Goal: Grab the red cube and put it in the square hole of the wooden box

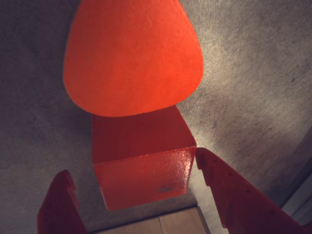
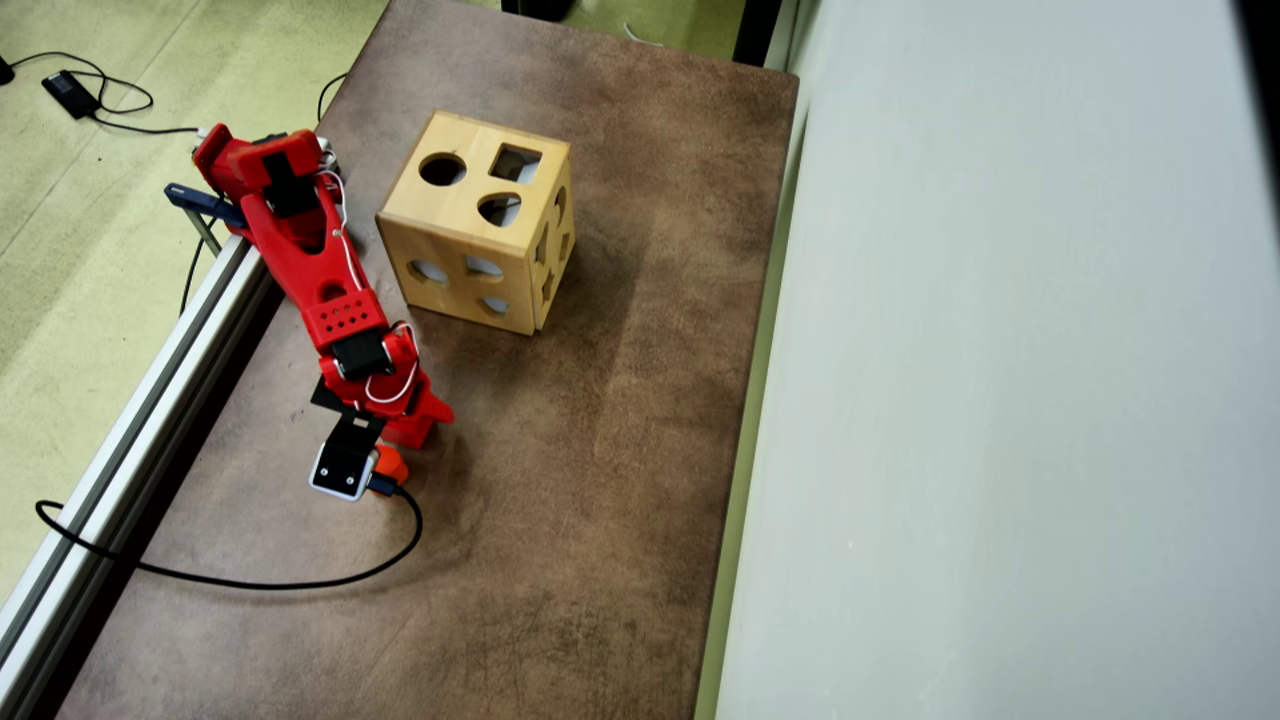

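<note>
In the wrist view the red cube (image 1: 141, 168) sits on the brown mat between my two red fingers. The right finger (image 1: 229, 190) is at the cube's right edge. The left finger (image 1: 61, 204) stands clearly apart from the cube. My gripper (image 1: 131, 163) is open around it. In the overhead view the gripper (image 2: 400, 440) is low over the mat at the left, and the arm hides part of the cube. The wooden box (image 2: 470, 225) stands further back, with its square hole (image 2: 515, 163) on top.
An orange rounded-triangle block (image 1: 131, 58) lies just beyond the cube; a bit of it shows in the overhead view (image 2: 392, 465). A wooden surface (image 1: 161, 225) shows at the wrist view's bottom edge. A black cable (image 2: 250, 580) crosses the mat. A metal rail (image 2: 150, 400) runs along the left edge.
</note>
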Robot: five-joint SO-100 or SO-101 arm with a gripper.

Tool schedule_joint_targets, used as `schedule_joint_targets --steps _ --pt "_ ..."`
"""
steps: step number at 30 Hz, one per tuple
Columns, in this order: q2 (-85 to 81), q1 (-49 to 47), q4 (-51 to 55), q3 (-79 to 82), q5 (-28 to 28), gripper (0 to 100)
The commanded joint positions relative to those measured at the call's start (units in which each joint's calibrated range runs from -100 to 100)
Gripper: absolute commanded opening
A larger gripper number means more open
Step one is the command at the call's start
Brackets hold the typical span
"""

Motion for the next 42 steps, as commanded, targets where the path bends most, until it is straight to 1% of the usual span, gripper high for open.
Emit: schedule_joint_targets --steps 1,27,30,38,40,42 --pt "-1.47 0.03 -0.50 -2.12 -0.05 38" --pt "-0.79 0.26 -2.27 -4.53 0.00 38" --pt "-0.79 0.26 -2.35 -4.80 -0.05 31" --pt "1.42 -0.26 -2.43 -4.89 -0.15 5" --pt "2.27 -0.26 -2.43 -4.89 -0.15 1" --pt "2.69 -0.19 -2.35 -4.80 -0.15 1"
